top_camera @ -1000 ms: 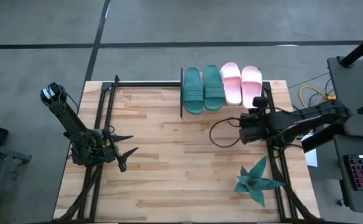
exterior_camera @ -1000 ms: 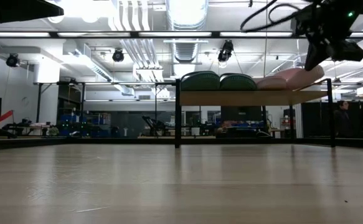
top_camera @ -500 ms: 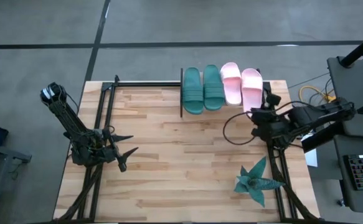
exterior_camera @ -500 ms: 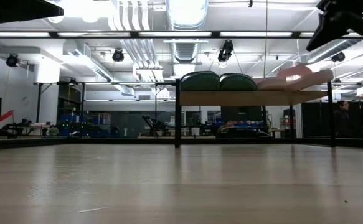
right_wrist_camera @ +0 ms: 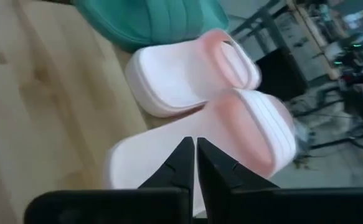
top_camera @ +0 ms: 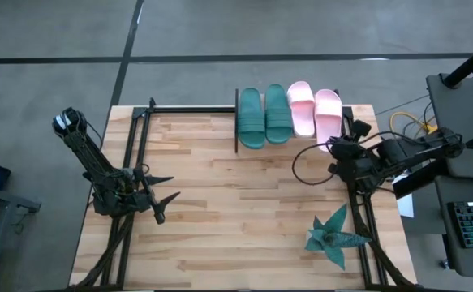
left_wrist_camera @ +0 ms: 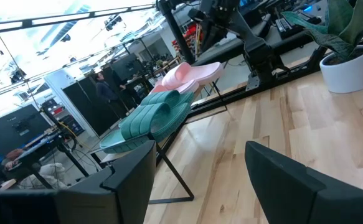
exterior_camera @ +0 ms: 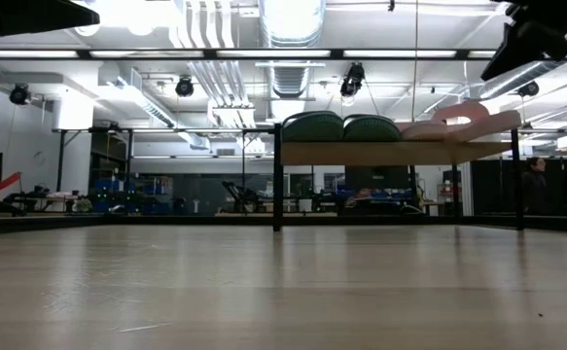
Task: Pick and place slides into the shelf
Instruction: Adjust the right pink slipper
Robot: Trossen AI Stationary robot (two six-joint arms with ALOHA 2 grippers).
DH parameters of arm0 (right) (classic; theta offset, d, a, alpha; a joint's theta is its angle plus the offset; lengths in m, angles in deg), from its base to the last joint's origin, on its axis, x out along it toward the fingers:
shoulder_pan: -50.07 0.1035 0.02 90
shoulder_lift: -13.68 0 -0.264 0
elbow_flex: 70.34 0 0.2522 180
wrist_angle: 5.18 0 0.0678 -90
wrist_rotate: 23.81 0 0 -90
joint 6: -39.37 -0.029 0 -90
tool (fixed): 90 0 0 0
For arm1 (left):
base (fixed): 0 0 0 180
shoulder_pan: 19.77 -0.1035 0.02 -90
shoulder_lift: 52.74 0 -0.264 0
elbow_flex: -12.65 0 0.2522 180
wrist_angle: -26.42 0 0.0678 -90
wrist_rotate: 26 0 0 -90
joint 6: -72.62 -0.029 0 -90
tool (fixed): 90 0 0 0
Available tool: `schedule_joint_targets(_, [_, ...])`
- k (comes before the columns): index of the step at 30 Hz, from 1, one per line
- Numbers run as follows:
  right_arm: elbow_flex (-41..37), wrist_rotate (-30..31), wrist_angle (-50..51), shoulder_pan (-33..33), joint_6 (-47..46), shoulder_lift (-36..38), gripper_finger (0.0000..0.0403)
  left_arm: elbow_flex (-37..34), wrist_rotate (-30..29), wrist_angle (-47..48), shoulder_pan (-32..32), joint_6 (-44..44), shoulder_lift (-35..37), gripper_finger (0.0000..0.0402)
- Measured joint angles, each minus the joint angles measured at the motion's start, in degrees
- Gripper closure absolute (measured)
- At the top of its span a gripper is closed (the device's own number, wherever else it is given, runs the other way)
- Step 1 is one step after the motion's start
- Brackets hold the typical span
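Soft foam is giving the four slides a light, squashy, grippy look; the wide ribbed strap or a side edge seems the best hold. All four are sitting side by side on the shelf, just ahead of the right claw, whose fingers are pressed together on nothing. The left claw is waiting spread open, far across the bare tabletop. The plant is crowding the right arm's near side.
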Motion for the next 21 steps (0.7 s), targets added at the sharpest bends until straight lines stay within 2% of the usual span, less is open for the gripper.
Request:
schedule_joint_targets(4, [-0.14, 1.29, 0.05, -2.28, 0.53, -1.75, 0.037, 0.0, 0.0, -0.02, 0.0, 0.0, 0.0, 0.0171])
schedule_joint_targets(9, [-0.14, 1.35, -0.1, -6.97, 4.45, -4.42, 0.0305, 0.0, 0.0, -0.02, 0.0, -0.02, -0.01, 0.0171])
schedule_joint_targets(15, [-0.16, 3.55, -2.0, -12.78, 16.08, -8.97, 0.0235, 0.0, 0.0, 0.0, 0.0, -0.04, 0.0, 0.0171])
schedule_joint_targets(21, [-0.16, 5.64, -10.8, -18.87, 29.94, -10.42, 0.0221, 0.0, 0.0, 0.0, 0.0, -0.22, 0.0, 0.0171])
